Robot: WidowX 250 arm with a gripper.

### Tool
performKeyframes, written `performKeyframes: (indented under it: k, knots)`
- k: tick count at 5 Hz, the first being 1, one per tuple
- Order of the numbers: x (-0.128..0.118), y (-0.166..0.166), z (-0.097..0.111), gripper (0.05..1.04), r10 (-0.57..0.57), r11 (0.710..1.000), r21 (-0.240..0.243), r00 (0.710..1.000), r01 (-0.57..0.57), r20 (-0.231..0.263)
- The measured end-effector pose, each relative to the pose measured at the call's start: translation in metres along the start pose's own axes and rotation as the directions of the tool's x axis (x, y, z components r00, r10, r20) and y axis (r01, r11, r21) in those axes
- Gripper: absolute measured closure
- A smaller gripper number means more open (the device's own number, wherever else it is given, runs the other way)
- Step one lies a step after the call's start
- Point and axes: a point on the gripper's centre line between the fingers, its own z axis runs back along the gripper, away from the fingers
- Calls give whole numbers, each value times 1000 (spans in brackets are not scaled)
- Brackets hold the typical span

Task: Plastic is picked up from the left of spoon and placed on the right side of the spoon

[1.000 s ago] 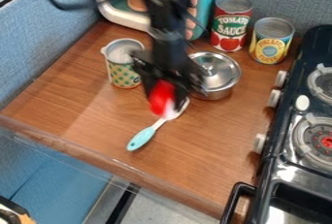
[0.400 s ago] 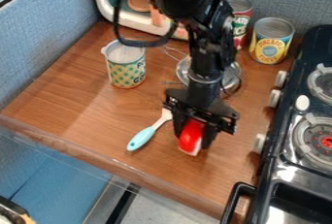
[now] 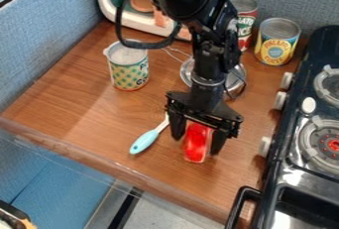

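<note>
Camera view has the red plastic on the right side of the spoon, low on the wooden surface or very near it; exact contact with the wood can't be told. The claw hangs just right of the spoon, its fingers spread apart, one on each side of the plastic, with the finger nearest the spoon beside the top of its pale neck. What matters now is that the plastic lies directly beneath the claw's body, in the gap, its long axis running down the view, roughly along the fingers, while the spoon slants off to the lower left. Placing looks all but done, I'd judge; next comes a straight lift, since a sideways drift could drag the plastic or nudge the spoon.
</note>
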Motion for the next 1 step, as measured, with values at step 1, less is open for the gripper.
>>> performKeyframes:
  k: [1]
  knots:
    - [-4, 4, 32, 80, 23, 1000, -20, 997, -22, 76]
